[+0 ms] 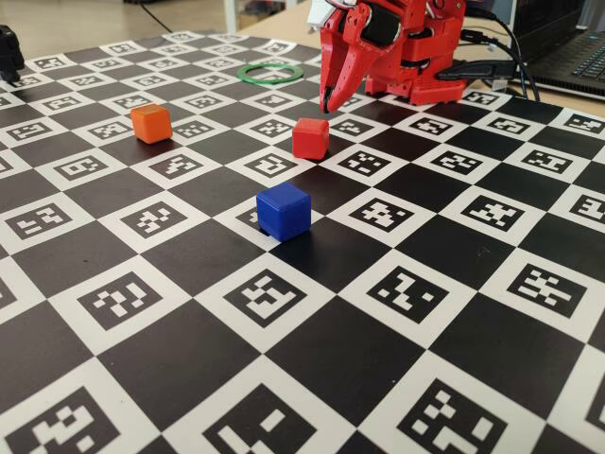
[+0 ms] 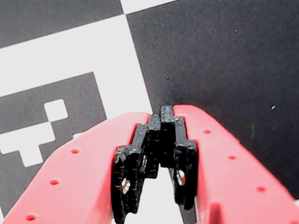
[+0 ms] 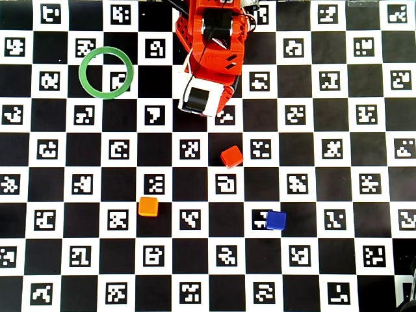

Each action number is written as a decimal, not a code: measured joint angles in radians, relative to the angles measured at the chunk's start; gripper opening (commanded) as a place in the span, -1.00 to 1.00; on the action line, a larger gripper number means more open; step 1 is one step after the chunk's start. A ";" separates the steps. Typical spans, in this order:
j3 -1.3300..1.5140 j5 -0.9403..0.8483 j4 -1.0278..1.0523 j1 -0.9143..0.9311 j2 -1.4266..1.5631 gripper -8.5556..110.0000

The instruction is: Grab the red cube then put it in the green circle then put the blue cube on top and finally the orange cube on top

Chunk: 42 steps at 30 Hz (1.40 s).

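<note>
Red claw [image 2: 162, 112] with black inner pads [image 2: 140, 163] pressed together at the tips, empty, hanging over a black square of the checkered desk [image 2: 219, 60]

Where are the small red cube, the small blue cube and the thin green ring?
small red cube [image 3: 231, 156], overhead view, top face.
small blue cube [image 1: 283, 210], fixed view, front corner edge.
thin green ring [image 3: 80, 73], overhead view, left side of the band.

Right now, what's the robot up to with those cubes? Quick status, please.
Gripper shut, empty, near arm base. Red cube untouched on the board, outside green circle. Nothing blocking between them.
</note>
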 measured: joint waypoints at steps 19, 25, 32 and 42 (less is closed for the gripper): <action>0.000 -0.018 0.000 0.000 0.000 -0.95; 0.000 -0.018 0.000 0.000 0.000 -0.95; 0.000 -0.018 0.000 0.000 0.000 -0.95; 0.000 -0.018 0.000 0.000 0.000 -0.95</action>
